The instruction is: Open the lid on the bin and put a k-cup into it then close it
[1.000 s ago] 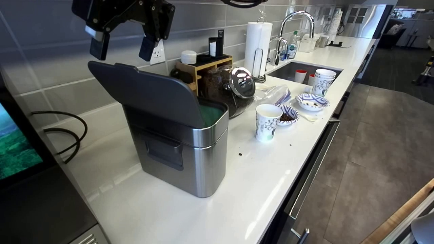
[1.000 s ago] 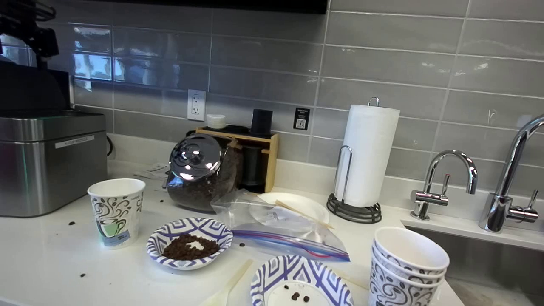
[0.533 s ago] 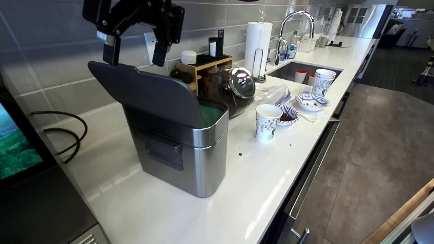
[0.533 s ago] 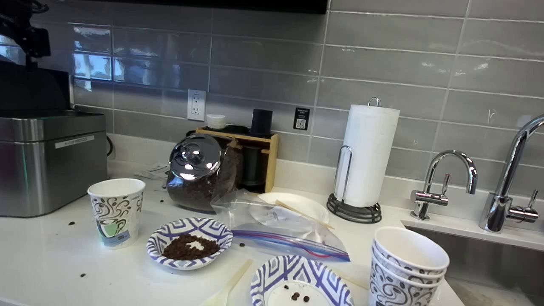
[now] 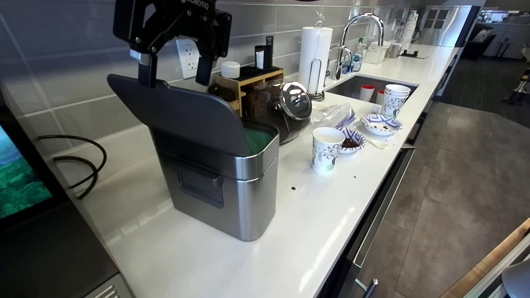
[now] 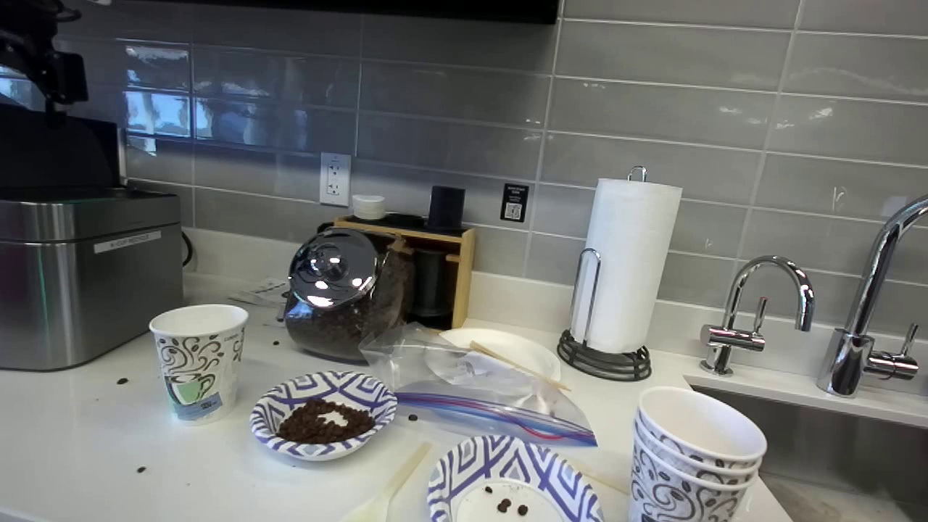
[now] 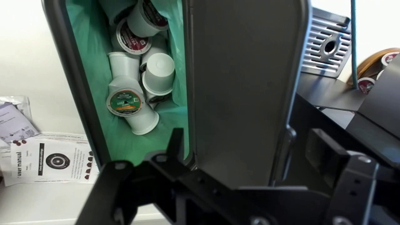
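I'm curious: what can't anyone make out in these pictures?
How many coffee pods the bin holds: wrist view, upper pods cover lower ones.
Wording on the bin's label: in an exterior view, too small, blurred.
Bottom inside the lone paper cup: both exterior views, hidden by its wall.
Top of the gripper: in an exterior view, cut by upper edge.

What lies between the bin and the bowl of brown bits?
A patterned paper cup, upright; a dark speck lies between it and the bin. Both exterior views show this.
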